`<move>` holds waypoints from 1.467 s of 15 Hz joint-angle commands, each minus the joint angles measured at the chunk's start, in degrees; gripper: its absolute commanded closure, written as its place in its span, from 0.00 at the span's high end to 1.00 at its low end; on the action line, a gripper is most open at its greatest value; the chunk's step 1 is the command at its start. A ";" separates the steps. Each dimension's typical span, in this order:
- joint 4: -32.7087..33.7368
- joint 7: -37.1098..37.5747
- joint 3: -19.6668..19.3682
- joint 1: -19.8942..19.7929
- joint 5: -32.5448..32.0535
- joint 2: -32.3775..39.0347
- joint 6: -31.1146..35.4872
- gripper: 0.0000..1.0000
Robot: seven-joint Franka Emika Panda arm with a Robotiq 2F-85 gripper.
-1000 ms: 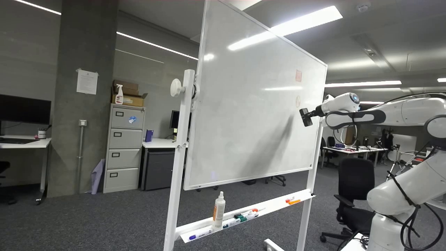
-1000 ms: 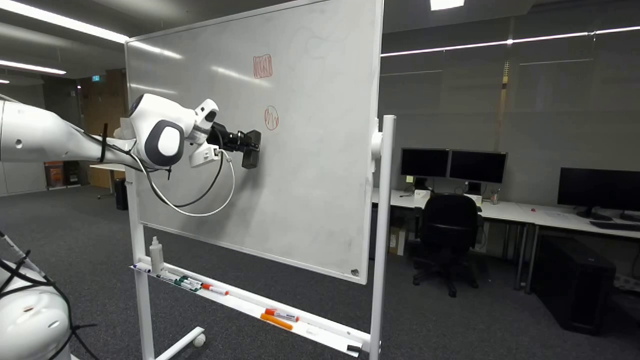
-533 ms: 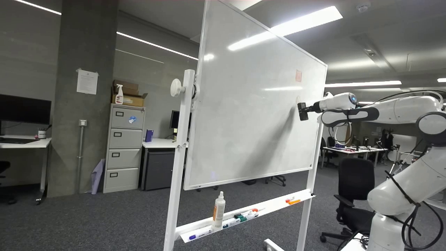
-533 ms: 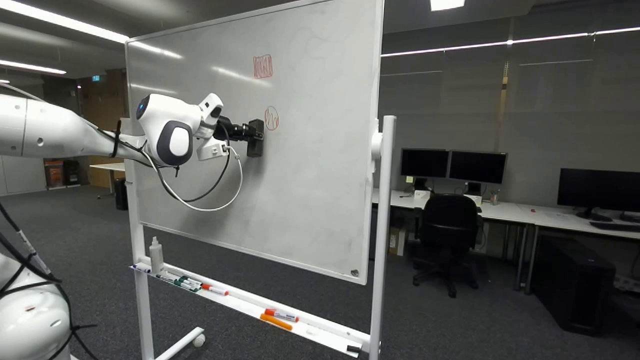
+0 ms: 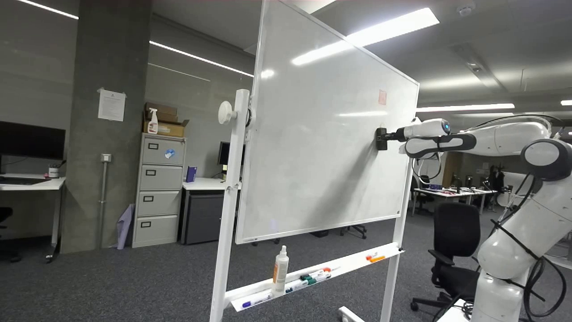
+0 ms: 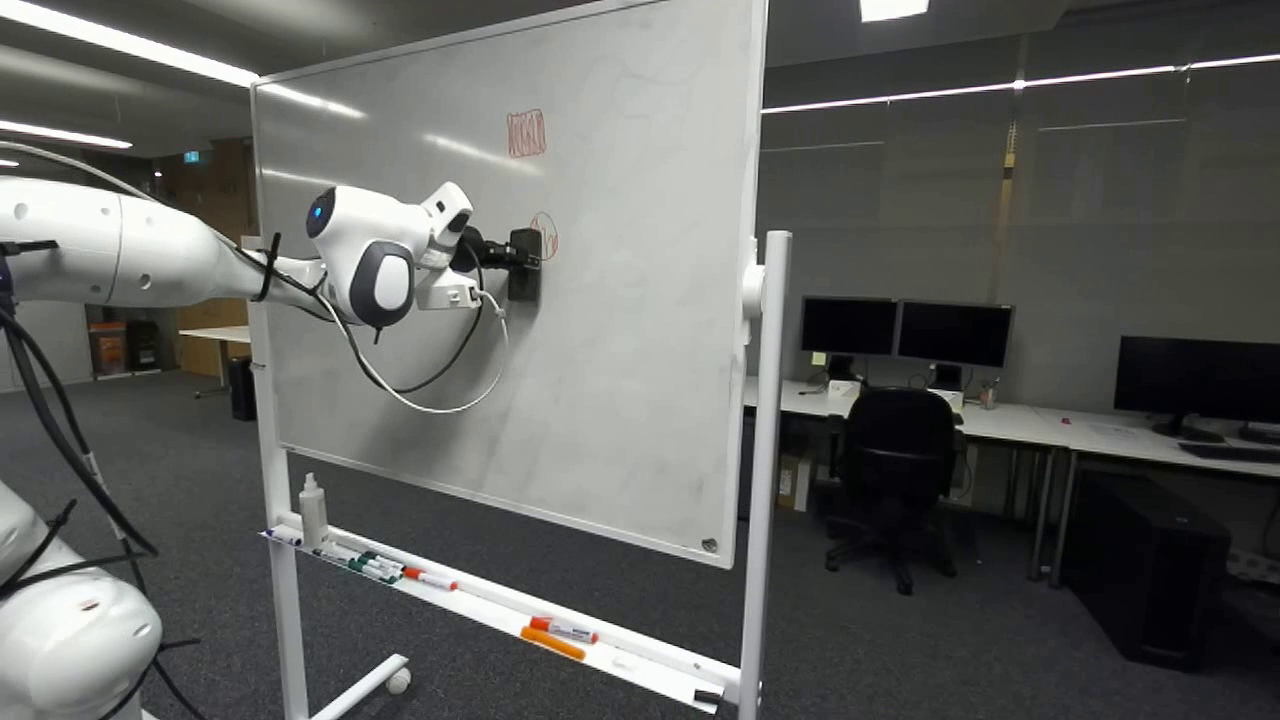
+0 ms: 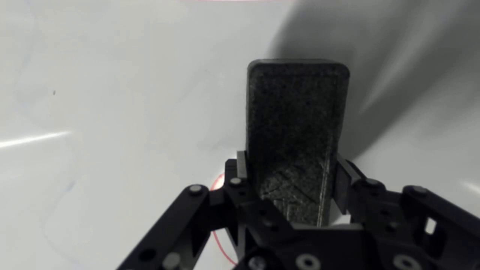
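My gripper [image 7: 290, 165] is shut on a black block-like eraser [image 7: 296, 112], with one finger against each long side. In both exterior views the eraser [image 5: 381, 144] [image 6: 524, 285] is upright in front of the whiteboard [image 5: 313, 143] [image 6: 620, 380]. I cannot tell whether it touches the board. A red scribbled circle [image 6: 550, 240] on the board is partly hidden behind the eraser in an exterior view. Part of its red outline [image 7: 221, 247] shows behind the left finger in the wrist view. A red hatched square [image 6: 526, 133] [image 5: 382, 97] is drawn above the circle.
A white tray [image 6: 640, 668] below the board holds a spray bottle [image 5: 280, 270], several markers [image 6: 375, 566] and an orange marker [image 6: 552, 643]. White posts [image 6: 768, 450] frame the board. A black chair [image 5: 456, 241] stands near the arm's base. Cables [image 6: 440, 410] hang below the wrist.
My gripper has moved up and toward the red circle with the eraser in it. The eraser has turned more upright and now covers part of the circle in an exterior view.
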 commanded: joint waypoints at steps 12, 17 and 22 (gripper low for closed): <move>12.99 -5.40 -25.04 28.18 1.41 0.62 -2.03 0.30; 14.69 -4.86 -29.68 32.97 0.86 0.34 -2.01 0.30; 12.88 -5.25 -29.26 34.95 -0.72 -0.85 -1.38 0.30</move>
